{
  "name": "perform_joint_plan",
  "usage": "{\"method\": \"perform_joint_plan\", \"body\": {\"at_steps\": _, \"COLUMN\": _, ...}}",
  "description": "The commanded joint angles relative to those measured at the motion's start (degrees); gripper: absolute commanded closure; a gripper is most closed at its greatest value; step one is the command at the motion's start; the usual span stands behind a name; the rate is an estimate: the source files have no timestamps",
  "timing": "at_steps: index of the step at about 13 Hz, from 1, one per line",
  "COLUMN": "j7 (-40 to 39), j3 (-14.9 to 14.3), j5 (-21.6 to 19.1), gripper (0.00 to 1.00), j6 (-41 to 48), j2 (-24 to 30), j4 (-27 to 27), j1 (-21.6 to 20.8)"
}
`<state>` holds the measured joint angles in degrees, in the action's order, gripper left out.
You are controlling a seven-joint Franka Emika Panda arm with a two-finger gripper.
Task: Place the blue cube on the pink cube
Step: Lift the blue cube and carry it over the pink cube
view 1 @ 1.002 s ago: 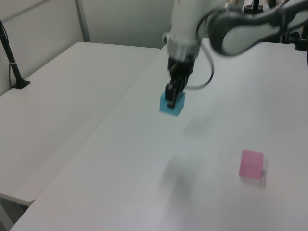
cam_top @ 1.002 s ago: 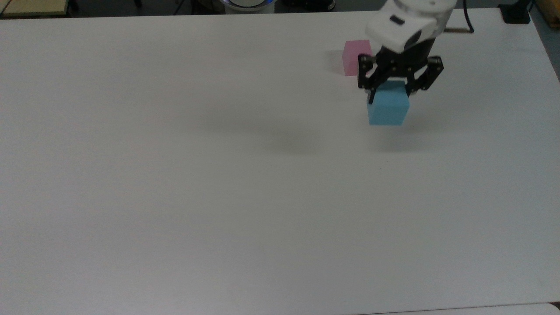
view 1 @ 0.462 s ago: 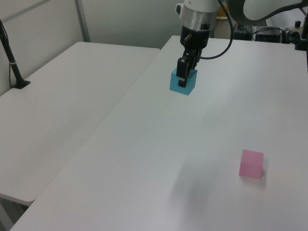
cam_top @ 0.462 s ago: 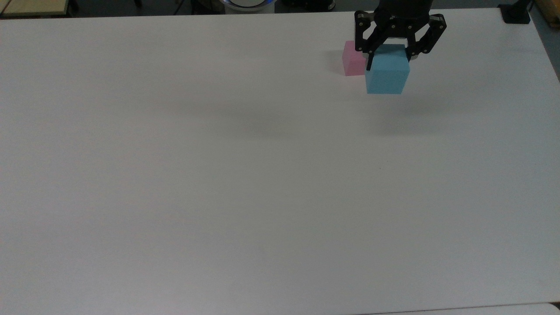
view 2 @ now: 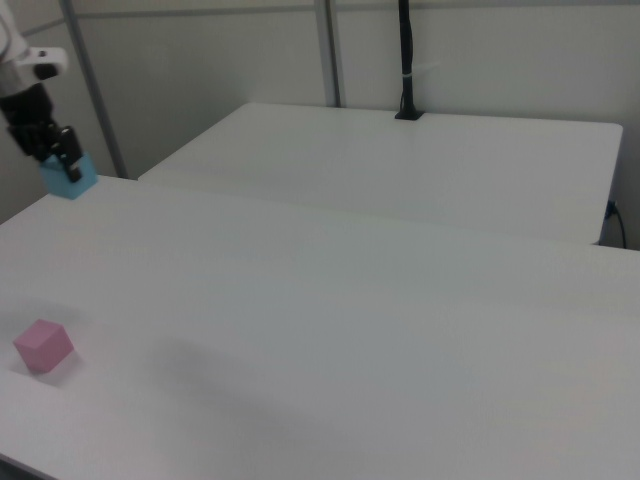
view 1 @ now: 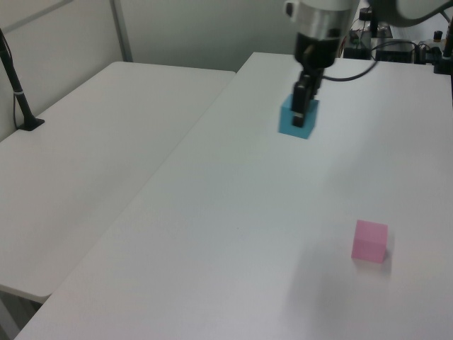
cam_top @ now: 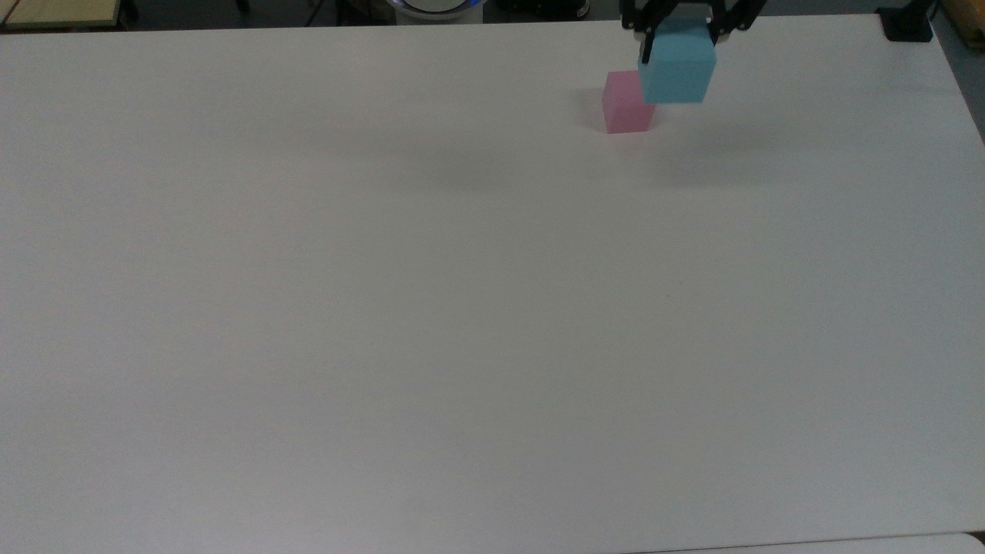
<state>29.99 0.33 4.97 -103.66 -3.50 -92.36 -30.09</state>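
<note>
Across the scene runs a plain white matte counter point(cam_top: 385, 308), bare but for the two cubes and a few soft shadows; a second white table point(view 1: 92, 142) stands alongside it with a narrow seam between them, seen at the left view's left and at the back of the right view; a black post point(view 2: 405, 60) rises from the far edge of that second table, and pale wall panels with grey uprights close off the room behind. Pincer point(cam_top: 677, 35), black, reaches down at the upper edge of the top view, its fingers point(cam_top: 645, 42) clamped on opposite sides of the blue cube point(cam_top: 677, 68); the cube is carried clear of the counter, its shadow cast on the surface below it. Blue cube has equal sides, so no long axis can be stated; in the top view its faces sit nearly square to the counter edges, with a slight tilt; in the left view point(view 1: 297, 119) and right view point(view 2: 68, 176) it hangs upright under the pincer point(view 1: 301, 110). Pink cube point(cam_top: 627, 104) rests flat on the counter, faces likewise square to the edges; in the top view the blue cube overlaps its upper right corner, yet the left view point(view 1: 370, 241) and right view point(view 2: 43, 346) show the two cubes well apart.
</note>
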Motion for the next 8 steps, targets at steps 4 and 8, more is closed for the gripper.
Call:
{"method": "perform_joint_plan", "body": {"at_steps": 4, "j7": 2.6, "j3": -0.2, "j5": -3.5, "gripper": 0.68, "j6": 5.8, "j2": 14.8, "j4": -15.1, "j1": -6.7}}
{"method": "perform_joint_plan", "body": {"at_steps": 8, "j7": 6.1, "j3": -0.2, "j5": -3.6, "gripper": 0.68, "j6": 6.2, "j2": 16.6, "j4": -18.3, "j1": -9.9}}
